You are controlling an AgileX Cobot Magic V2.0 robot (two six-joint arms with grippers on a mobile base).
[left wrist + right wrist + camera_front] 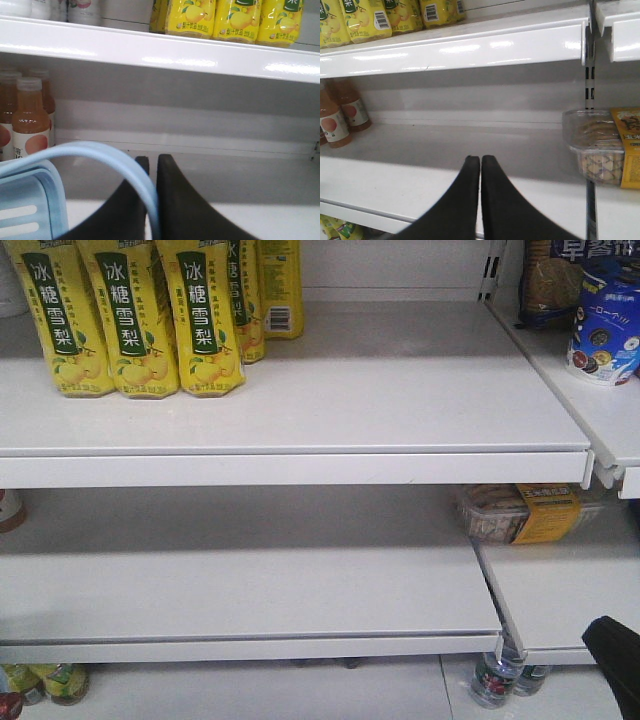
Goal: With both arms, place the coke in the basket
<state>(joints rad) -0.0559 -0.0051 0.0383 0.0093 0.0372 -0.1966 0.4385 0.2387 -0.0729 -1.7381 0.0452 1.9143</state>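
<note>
The light blue basket fills the lower left corner of the left wrist view, and its hinged handle arches up and runs down between the jaws. My left gripper is shut on that handle, in front of the lower shelf. In the right wrist view my right gripper is shut with nothing between its fingers, held over the front of the lower shelf. A black piece of an arm shows at the bottom right of the front view. The coke is out of view.
Yellow pear-drink bottles stand on the upper shelf. Orange juice bottles are at the left of the lower shelf. A clear snack box with a yellow label lies to the right, past the shelf upright.
</note>
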